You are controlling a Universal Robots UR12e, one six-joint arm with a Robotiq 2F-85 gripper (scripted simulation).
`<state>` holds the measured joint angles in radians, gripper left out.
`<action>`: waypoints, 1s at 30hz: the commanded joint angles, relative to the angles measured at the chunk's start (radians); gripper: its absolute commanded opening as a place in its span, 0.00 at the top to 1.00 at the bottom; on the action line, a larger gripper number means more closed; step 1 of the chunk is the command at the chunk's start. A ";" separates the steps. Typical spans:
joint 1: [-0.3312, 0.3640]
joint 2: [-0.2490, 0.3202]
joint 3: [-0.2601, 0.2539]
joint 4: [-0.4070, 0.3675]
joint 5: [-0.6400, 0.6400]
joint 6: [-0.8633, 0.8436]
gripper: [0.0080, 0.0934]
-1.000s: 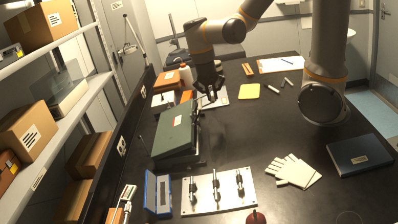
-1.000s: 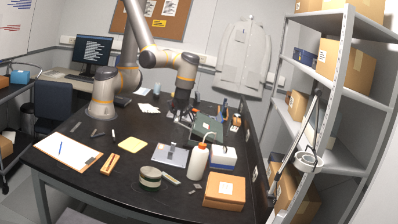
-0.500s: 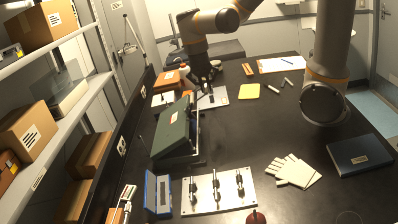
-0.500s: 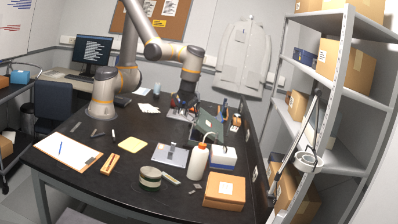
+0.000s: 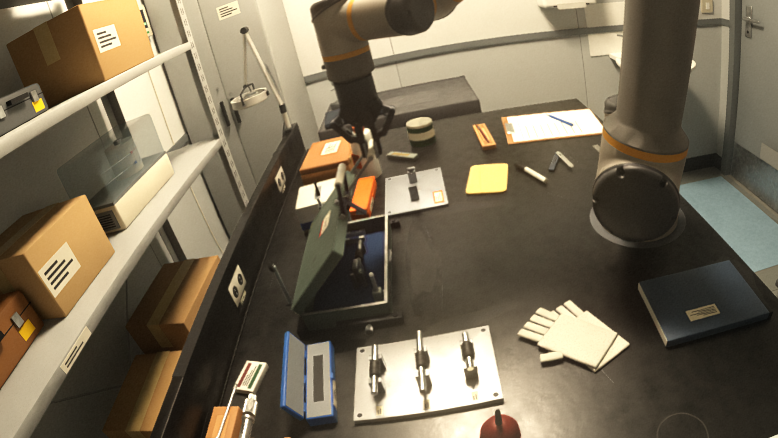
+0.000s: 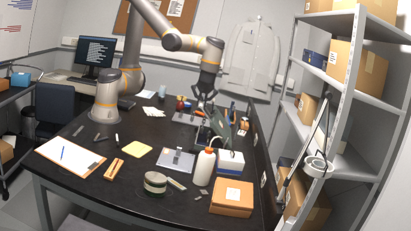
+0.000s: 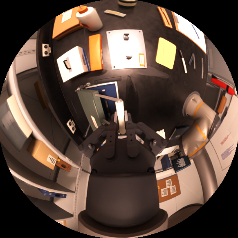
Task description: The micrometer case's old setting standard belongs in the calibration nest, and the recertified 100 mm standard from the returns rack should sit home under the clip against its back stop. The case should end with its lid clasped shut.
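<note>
The micrometer case (image 5: 348, 272) (image 6: 209, 136) (image 7: 100, 104) sits near the bench's shelf-side edge, its green lid (image 5: 322, 245) (image 6: 221, 123) (image 7: 91, 106) raised steeply on its hinge and the blue lining showing. My gripper (image 5: 363, 142) (image 6: 204, 103) (image 7: 121, 124) hangs above the lid's free edge, closed on the lid's light handle bar (image 7: 119, 115). The calibration nest plate (image 5: 415, 190) (image 6: 176, 159) (image 7: 126, 50) lies beyond the case. The returns rack (image 5: 424, 372) (image 6: 191, 117) with three standards lies on the case's other side.
The arm's base (image 5: 637, 201) (image 6: 109, 98) stands across the bench. A white-and-blue box (image 6: 230, 161) (image 7: 72, 63), an orange box (image 5: 326, 158) (image 6: 232, 197) and a squeeze bottle (image 6: 204, 166) crowd the nest end. Shelving (image 6: 344, 89) runs along the bench edge.
</note>
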<state>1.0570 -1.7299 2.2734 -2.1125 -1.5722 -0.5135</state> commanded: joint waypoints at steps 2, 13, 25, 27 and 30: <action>0.009 0.009 -0.025 0.013 0.001 0.009 1.00; 0.060 0.084 -0.166 0.079 0.001 0.060 1.00; 0.108 0.191 -0.307 0.113 0.001 0.108 1.00; 0.115 0.208 -0.327 0.116 0.001 0.115 1.00; 0.124 0.233 -0.354 0.118 0.001 0.123 1.00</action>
<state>1.1811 -1.4956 1.9177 -1.9938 -1.5709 -0.3897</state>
